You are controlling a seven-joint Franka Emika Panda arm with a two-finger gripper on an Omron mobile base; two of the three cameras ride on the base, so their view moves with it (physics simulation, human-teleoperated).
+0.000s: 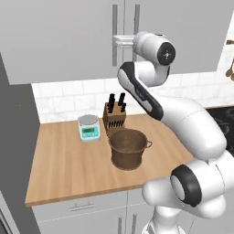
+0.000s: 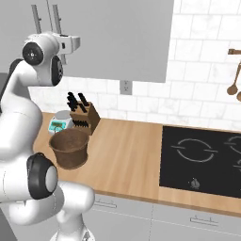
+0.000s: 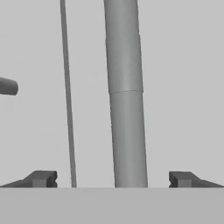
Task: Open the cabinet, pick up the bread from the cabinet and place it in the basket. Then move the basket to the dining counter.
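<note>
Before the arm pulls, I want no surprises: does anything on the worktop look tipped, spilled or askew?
Nothing stands out. The basket, knife block and scale stand upright on the worktop; the cabinet doors are shut.

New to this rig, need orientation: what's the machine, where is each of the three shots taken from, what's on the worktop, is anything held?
It is a white robot arm with open jaws, holding nothing. Two pictures come from cameras on its base, behind it to left and right. The third looks along the gripper: a bar handle of the cabinet stands between the two fingertips, ungripped. On the wooden worktop sit a woven basket, a knife block and a small scale. A black hob lies to the right.
</note>
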